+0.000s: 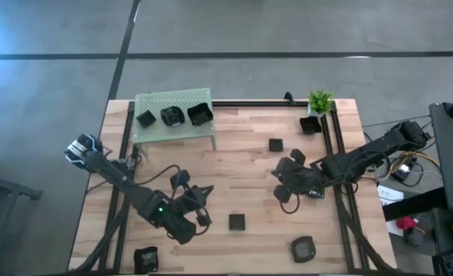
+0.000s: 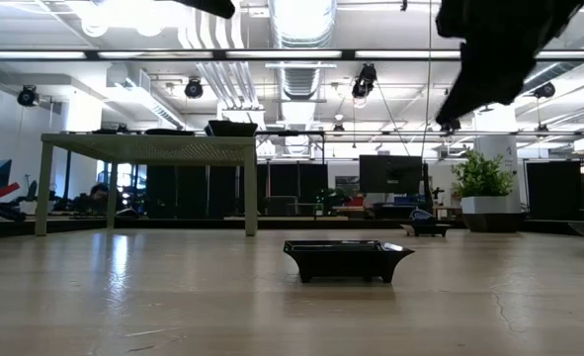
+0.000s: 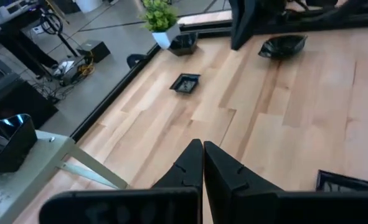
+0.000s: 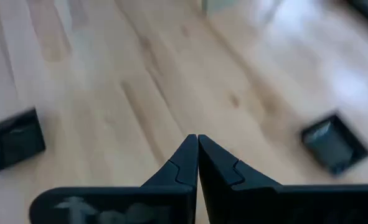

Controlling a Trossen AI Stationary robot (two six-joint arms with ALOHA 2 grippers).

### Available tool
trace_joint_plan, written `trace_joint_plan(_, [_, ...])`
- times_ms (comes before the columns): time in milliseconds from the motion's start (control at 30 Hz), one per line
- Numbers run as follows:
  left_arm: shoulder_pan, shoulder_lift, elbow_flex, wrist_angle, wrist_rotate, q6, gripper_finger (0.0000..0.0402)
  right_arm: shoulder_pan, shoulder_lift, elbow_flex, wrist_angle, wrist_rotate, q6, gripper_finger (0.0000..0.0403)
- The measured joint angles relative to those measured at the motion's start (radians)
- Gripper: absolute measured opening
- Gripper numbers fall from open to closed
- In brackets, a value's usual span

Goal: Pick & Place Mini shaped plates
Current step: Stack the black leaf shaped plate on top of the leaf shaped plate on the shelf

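Showing three tiny black plates [image 1: 172,116] sitting on the green perforated platform [image 1: 153,132] only from overhead. Hovering mid-table with the left gripper [image 3: 202,152] pressed together, gripping nothing; right gripper [image 4: 197,146] likewise pinched shut, empty.

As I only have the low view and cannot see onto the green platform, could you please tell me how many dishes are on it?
Observer: Three small black dishes sit on the green platform.
Operator: Thank you. Is the left claw holding a dish?
Observer: No, the left claw is shut with nothing in it.
Operator: And the right one?
Observer: The right claw is shut and empty too.
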Motion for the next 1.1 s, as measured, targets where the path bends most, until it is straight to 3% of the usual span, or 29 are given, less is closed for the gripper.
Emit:
trace_joint_plan(467, [-0.022, -0.009, 0.000, 0.026, -0.017, -0.011, 0.0009, 0.000, 0.001, 0.000, -0.479, -0.263, 0.517, 0.0008])
trace_joint_plan(600, [-0.023, -0.009, 0.000, 0.044, -0.017, -0.010, 0.0009, 0.000, 0.001, -0.006, -0.513, -0.322, 0.537, 0.0008])
trace_joint_plan(1100, [-0.024, -0.009, 0.000, 0.045, -0.018, 0.012, 0.0009, 0.000, 0.027, -0.013, -0.509, -0.359, 0.529, 0.0009])
